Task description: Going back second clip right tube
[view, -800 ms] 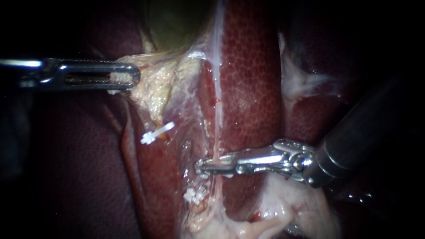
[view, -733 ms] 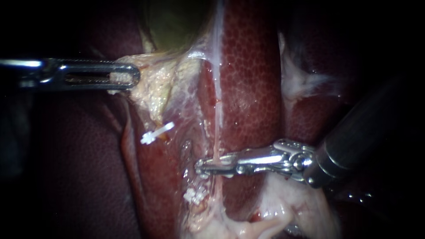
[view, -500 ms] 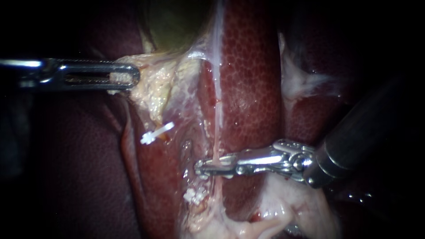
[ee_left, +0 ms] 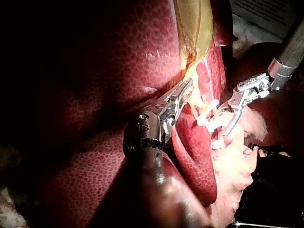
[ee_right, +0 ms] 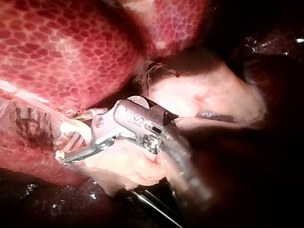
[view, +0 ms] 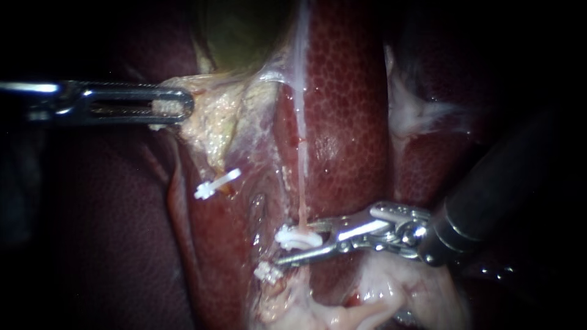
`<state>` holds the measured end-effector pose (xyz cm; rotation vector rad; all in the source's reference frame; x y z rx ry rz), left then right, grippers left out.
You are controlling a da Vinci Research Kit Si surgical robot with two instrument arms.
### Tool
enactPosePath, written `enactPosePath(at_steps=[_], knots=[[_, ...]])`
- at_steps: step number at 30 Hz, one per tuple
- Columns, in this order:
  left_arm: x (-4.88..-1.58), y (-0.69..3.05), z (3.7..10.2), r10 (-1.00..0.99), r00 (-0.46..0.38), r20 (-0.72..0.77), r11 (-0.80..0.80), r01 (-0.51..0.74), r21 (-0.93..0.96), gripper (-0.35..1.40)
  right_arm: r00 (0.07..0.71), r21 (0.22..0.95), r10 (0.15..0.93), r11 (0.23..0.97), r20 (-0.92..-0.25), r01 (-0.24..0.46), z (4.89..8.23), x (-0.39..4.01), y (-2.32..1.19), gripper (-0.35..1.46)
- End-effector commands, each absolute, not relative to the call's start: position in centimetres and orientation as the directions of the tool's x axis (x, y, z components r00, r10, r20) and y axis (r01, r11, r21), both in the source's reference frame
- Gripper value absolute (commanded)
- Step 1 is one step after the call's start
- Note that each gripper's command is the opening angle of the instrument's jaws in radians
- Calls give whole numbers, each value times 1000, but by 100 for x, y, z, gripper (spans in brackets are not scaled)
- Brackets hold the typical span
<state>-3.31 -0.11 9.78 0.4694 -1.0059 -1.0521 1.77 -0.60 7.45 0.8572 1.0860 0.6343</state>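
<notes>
The right tube (view: 301, 140) is a thin pale strand running down over the liver (view: 348, 110). A white clip (view: 298, 238) sits closed across its lower end. My right instrument (view: 295, 244) comes in from the right; its jaws stand open around that clip, with a gap showing at the lower jaw. The right wrist view shows the same clip (ee_right: 71, 129) between the spread jaws. A second white clip (view: 266, 272) lies just below and to the left, on tissue beside the strand. My left instrument (view: 171, 107) is shut on pale tissue at the gallbladder (view: 244, 30) edge, holding it to the left.
Another white clip (view: 217, 183) sits on the left tube under the held tissue. Pale fatty tissue (view: 342, 305) bulges below the right instrument, and more of it (view: 416, 113) lies at the right. Dark liver (view: 110, 232) fills the left side.
My right instrument's jaws have opened and drawn slightly back to the right, uncovering a white clip closed on the right tube. The left instrument and its tissue have held still.
</notes>
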Motion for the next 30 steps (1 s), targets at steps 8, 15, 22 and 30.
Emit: enactPosePath(at_steps=[8, 15, 22, 30], knots=[[-331, -12, 978, -881, 132, 455, 456, 495, 740, -30, 357, 778, 725, 628, -588, 6, 753, 159, -53, 60], [-330, -12, 978, -880, 132, 456, 457, 495, 739, -30, 358, 752, 697, 658, -621, 24, 750, 142, -46, 60], [-330, -12, 978, -880, 132, 456, 457, 495, 739, -30, 359, 752, 695, 659, -623, 30, 741, 135, -44, 60], [-329, -12, 978, -880, 132, 456, 457, 494, 740, -30, 360, 750, 691, 661, -627, 36, 735, 131, -43, 60]])
